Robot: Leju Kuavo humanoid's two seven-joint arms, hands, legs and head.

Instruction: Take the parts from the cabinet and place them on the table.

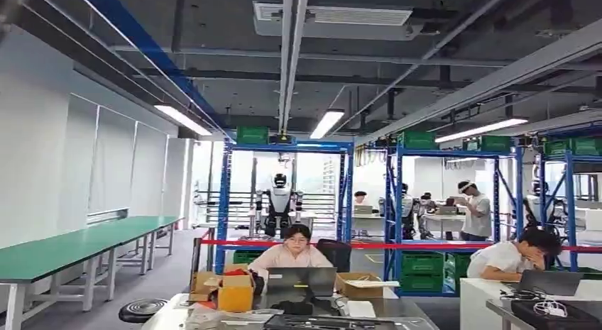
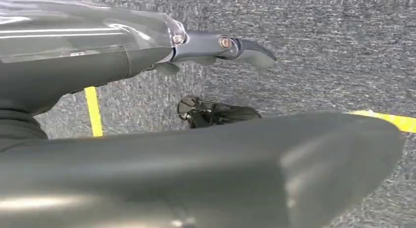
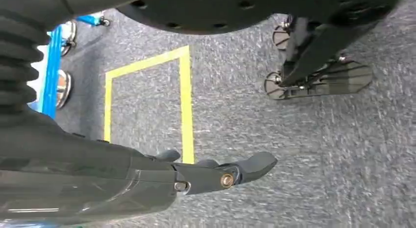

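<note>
Left hand (image 2: 216, 46): fingers extended, holding nothing, above grey carpet floor (image 2: 319, 37). Right hand (image 3: 221, 174): likewise extended, empty, near yellow floor tape (image 3: 185, 100).

No legible text, label, brand, number or sign can be made out in any of the views. Surfaces that might carry markings, such as the cardboard boxes (image 1: 236, 293) at 6 o'clock in the head view, are rendered too small and blurred to be read.
</note>
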